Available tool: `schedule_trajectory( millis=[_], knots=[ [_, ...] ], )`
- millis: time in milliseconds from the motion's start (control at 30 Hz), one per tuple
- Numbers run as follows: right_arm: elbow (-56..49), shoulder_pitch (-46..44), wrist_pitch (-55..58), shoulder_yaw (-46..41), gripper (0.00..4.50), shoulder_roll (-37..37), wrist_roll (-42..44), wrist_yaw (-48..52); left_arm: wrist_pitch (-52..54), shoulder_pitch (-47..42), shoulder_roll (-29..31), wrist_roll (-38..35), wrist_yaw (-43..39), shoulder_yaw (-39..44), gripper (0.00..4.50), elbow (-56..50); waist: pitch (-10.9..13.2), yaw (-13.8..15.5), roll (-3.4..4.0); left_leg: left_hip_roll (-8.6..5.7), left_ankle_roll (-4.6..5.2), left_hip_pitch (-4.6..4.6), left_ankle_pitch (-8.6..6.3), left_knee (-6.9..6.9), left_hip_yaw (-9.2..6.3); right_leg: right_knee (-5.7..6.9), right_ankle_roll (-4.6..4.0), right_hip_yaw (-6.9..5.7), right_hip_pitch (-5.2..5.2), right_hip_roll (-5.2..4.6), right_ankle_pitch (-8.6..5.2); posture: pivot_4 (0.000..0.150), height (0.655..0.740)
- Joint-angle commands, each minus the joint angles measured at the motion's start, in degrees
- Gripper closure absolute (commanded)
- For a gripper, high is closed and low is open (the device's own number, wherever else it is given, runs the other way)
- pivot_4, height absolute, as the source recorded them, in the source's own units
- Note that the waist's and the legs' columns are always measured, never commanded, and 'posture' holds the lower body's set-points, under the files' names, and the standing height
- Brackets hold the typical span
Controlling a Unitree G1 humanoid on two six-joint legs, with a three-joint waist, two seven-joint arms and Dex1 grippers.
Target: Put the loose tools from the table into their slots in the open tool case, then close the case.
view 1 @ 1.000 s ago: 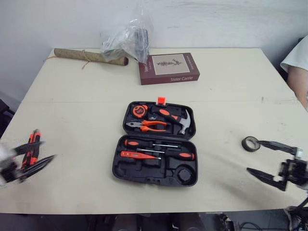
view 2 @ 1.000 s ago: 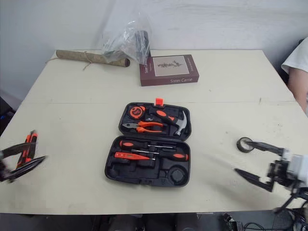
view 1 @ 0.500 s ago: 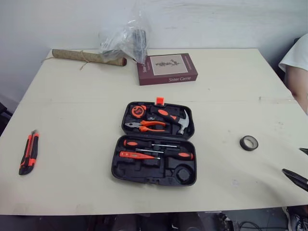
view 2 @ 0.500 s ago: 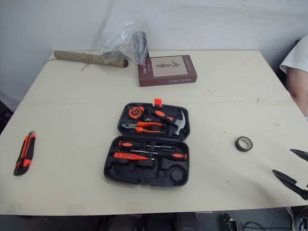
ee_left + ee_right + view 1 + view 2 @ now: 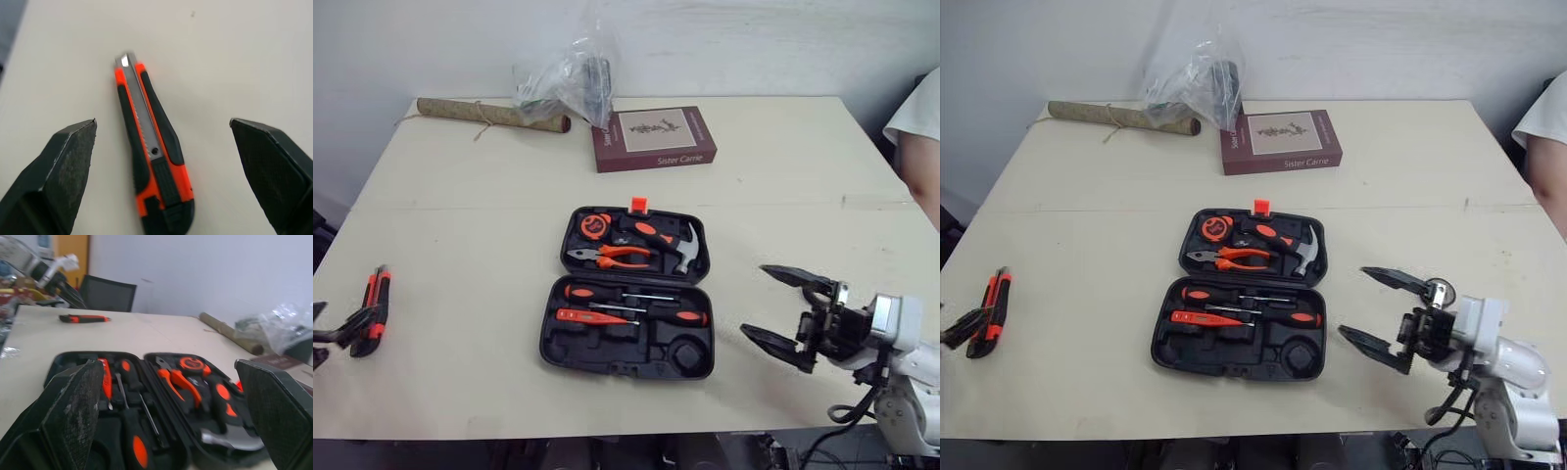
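Note:
The black tool case (image 5: pixel 570 345) lies open at mid-table, holding pliers, a hammer, a tape measure and screwdrivers; a round slot (image 5: pixel 686 353) and a long one on its near side are empty. An orange and black utility knife (image 5: pixel 374 302) lies near the table's left edge. My left gripper (image 5: pixel 162 122) is open, its fingers on either side of the knife (image 5: pixel 149 161) without touching it. My right gripper (image 5: pixel 754 300) is open just right of the case, pointing at it (image 5: pixel 161 406). A black tape roll (image 5: pixel 1441 290) peeks out behind the right gripper.
A maroon book (image 5: pixel 654 138), a crumpled plastic bag (image 5: pixel 563 78) and a tied brown roll (image 5: pixel 489 115) lie along the far side. A person's white sleeve (image 5: pixel 920 108) shows at the right edge. The table's near edge (image 5: pixel 607 416) runs close below the case.
Both grippers pulled back toward the edges half a second ago. Now the right one has swung left past the tape roll to the case, and the left one is back at the knife.

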Motion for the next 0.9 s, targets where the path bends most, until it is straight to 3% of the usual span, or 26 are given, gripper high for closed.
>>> schedule_trajectory(
  millis=[33, 267, 600, 700, 833, 867, 900],
  knots=[
    [-1.78, -2.07, -0.71, 1.39, 0.0, 0.59, 0.12, 1.08, 11.99, -4.92, -0.58, 0.0, 8.1, -1.02, 0.06, -3.49, 0.0, 0.01, -0.01, 0.0, 0.0, 0.0, 0.0, 0.01, 0.0, 0.02, 0.0, 0.0, -0.01, 0.01, 0.0, 0.15, 0.74],
    [-3.14, -3.09, -1.86, 4.65, 0.0, 0.48, 0.43, 6.28, 15.04, -12.05, -0.88, 3.13, 10.63, -3.85, 0.06, 2.56, -0.01, 0.08, -0.04, 0.04, -0.03, 0.0, 0.03, 0.01, 0.0, 0.04, 0.0, -0.01, -0.02, 0.12, 0.0, 0.15, 0.74],
    [-0.02, -3.02, -4.47, 4.1, 0.0, 1.2, 0.28, 8.14, 17.33, -16.55, -0.38, 4.85, 6.73, -9.74, 0.06, 11.26, -0.09, 0.46, 0.03, 0.0, -0.05, 0.04, 0.08, 0.03, 0.01, 0.09, 0.0, 0.0, -0.01, 0.06, 0.0, 0.15, 0.74],
    [-0.67, -2.9, -4.11, 4.05, 0.0, 1.55, 1.49, 8.18, 18.71, -15.53, -0.24, 4.84, 4.26, -11.86, 0.95, 11.4, -0.18, 0.89, 0.23, -0.01, -0.07, 0.09, 0.12, 0.03, 0.01, 0.15, 0.0, 0.01, -0.01, 0.05, 0.0, 0.15, 0.74],
    [-3.76, -3.08, -1.42, 4.55, 0.0, 2.62, 4.63, 6.31, 18.35, -13.99, -1.19, 5.48, 3.52, -11.44, 2.65, 11.66, -0.24, 1.21, 0.39, -0.01, -0.07, 0.09, 0.11, 0.02, 0.04, 0.14, -0.01, 0.06, -0.03, 0.04, 0.0, 0.15, 0.74],
    [-4.14, -2.98, -1.04, 4.86, 0.0, 2.75, 5.18, 6.75, 18.11, -13.59, -1.24, 5.62, 3.27, -11.24, 2.93, 11.73, -0.25, 1.21, 0.41, -0.01, -0.07, 0.09, 0.11, 0.02, 0.04, 0.14, -0.01, 0.07, -0.03, 0.04, 0.0, 0.15, 0.74],
    [-4.54, -2.82, -0.58, 5.14, 0.0, 2.89, 5.85, 7.1, 17.92, -13.21, -1.2, 5.76, 2.97, -11.11, 2.93, 11.75, -0.26, 1.19, 0.42, -0.01, -0.07, 0.1, 0.1, 0.02, 0.05, 0.13, -0.01, 0.07, -0.03, 0.04, 0.0, 0.15, 0.74]
  ],
)
